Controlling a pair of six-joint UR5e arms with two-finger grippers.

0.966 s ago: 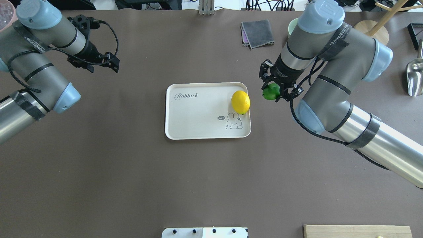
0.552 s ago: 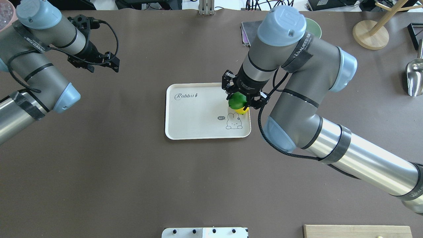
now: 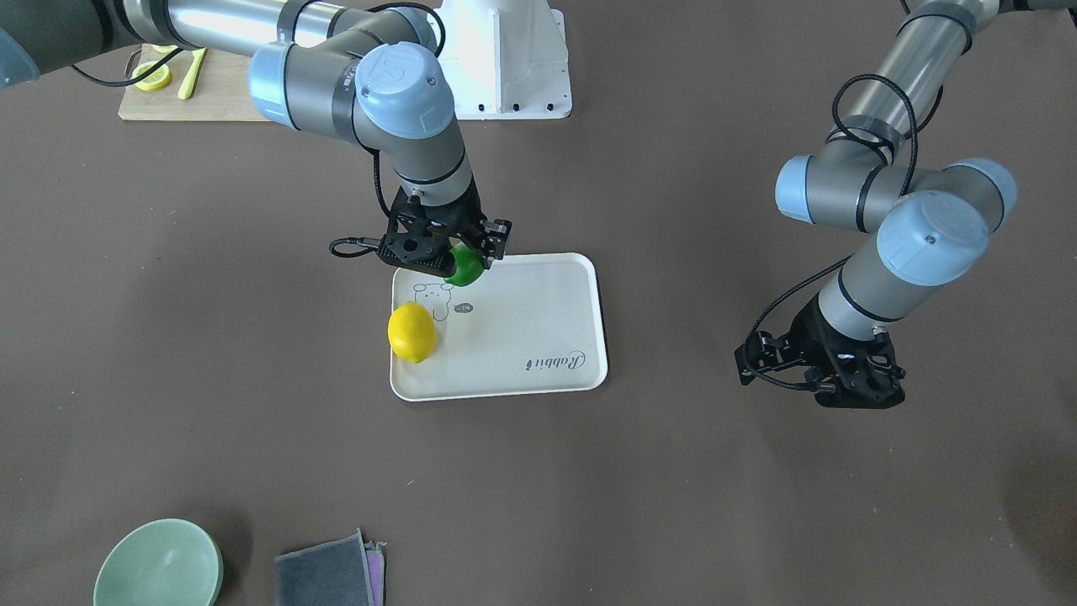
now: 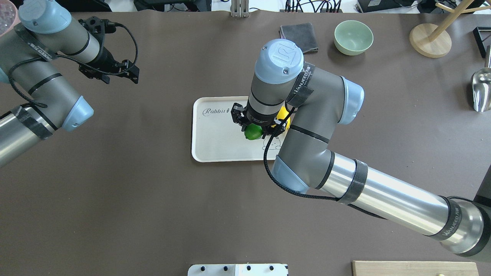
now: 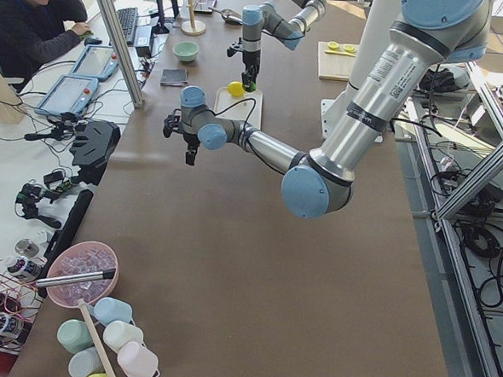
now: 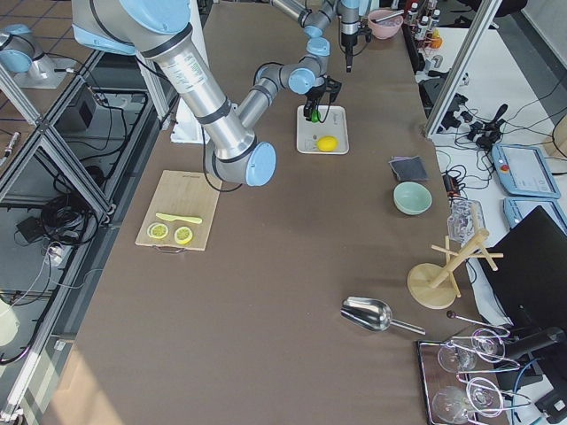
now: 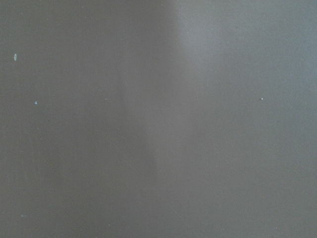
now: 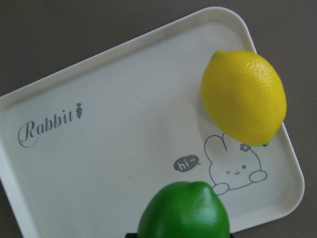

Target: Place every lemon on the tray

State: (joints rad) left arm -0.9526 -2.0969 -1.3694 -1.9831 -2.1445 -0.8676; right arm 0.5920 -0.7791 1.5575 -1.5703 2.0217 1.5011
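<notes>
You're on the last lemon here. The yellow lemon (image 3: 411,332) already sits on the Rabbit tray (image 3: 522,320), at the end with the bunny drawing and tucked against the rim. The green lemon (image 4: 253,133) is pinched between the fingers of the right gripper (image 4: 254,129), and it hangs over the tray's middle, just beside the drawing. From the wrist view it looks to be held above the tray rather than resting on it, though I can't say how high.

My read is that this is the carry-and-place step, nearly done. The next move calls for a straight drop down to the tray floor, then opening the fingers. I'd aim for the bare patch toward the "Rabbit" lettering. An egg-shaped fruit will roll if you let go early, and the yellow one is near enough to get bumped.

The left gripper (image 4: 132,73) hangs well apart from the tray, with its fingers spread and nothing between them.

The surface is a matte brown table (image 4: 153,199), flat with no lip. Further out on it you've got a pale green bowl (image 4: 353,37) beside a folded grey cloth (image 4: 299,36), a metal scoop (image 4: 481,90), and a bamboo board (image 6: 177,221) with lemon slices on it. There's also a person (image 5: 32,13) sitting at a side desk.
</notes>
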